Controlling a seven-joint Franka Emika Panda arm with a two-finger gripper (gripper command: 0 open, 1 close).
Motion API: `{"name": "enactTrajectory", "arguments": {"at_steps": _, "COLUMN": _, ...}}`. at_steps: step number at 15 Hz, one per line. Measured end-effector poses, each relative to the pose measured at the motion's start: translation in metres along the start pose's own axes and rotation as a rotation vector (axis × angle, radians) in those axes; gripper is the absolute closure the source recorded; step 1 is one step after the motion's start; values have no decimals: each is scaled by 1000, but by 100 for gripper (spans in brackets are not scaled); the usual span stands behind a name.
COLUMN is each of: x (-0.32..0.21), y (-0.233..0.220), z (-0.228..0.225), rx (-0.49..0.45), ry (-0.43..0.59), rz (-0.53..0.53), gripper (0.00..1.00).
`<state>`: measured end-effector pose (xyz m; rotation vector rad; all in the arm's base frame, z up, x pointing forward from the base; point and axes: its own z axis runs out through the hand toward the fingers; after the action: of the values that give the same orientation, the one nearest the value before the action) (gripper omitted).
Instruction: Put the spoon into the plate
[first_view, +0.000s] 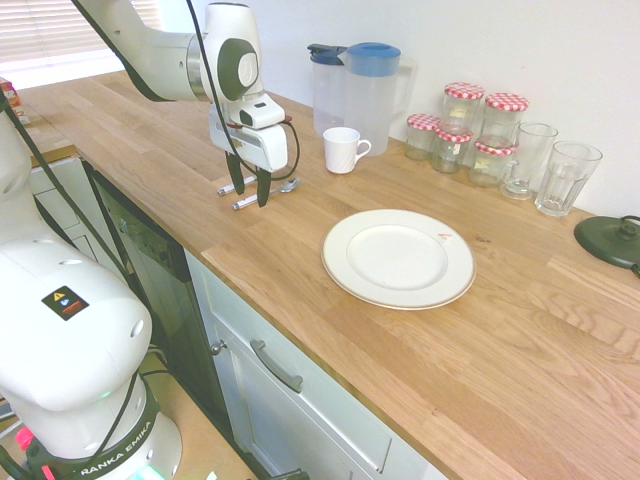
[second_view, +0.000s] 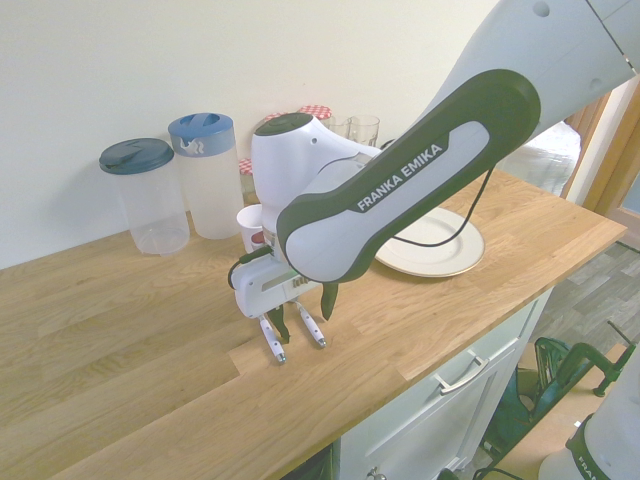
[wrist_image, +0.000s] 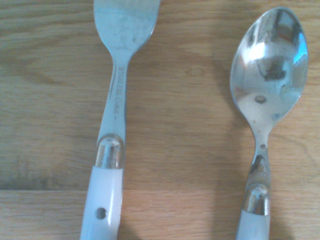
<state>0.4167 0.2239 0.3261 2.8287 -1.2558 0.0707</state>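
The spoon (first_view: 283, 187) lies on the wooden counter with its bowl toward the white cup; up close in the wrist view, the spoon (wrist_image: 267, 95) has a shiny oval bowl and a pale handle. A fork-like utensil (first_view: 224, 187) with the same pale handle lies parallel beside it, farther from the counter's front edge, and this fork (wrist_image: 114, 120) also shows in the wrist view. My gripper (first_view: 249, 195) is open and low over both, its fingers on either side of the spoon's handle (second_view: 311, 329). The plate (first_view: 345, 275) sits bare to the right, about a hand's length from the spoon.
A white cup (first_view: 343, 150) stands just behind the utensils. Two clear pitchers (first_view: 365, 85), several red-lidded jars (first_view: 470, 130) and two glasses (first_view: 560, 175) line the wall. A dark round object (first_view: 610, 240) sits at far right. The counter's front edge (first_view: 260, 300) runs close by.
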Motion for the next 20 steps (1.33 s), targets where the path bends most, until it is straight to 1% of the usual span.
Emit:
{"name": "enactTrajectory", "arguments": {"at_steps": 16, "x": 9, "y": 0, "z": 1, "rx": 20, "ry": -13, "rz": 31, "gripper": 100}}
{"name": "enactTrajectory", "arguments": {"at_steps": 20, "x": 37, "y": 8, "z": -4, "rx": 39, "ry": -17, "rz": 62, "gripper": 100}}
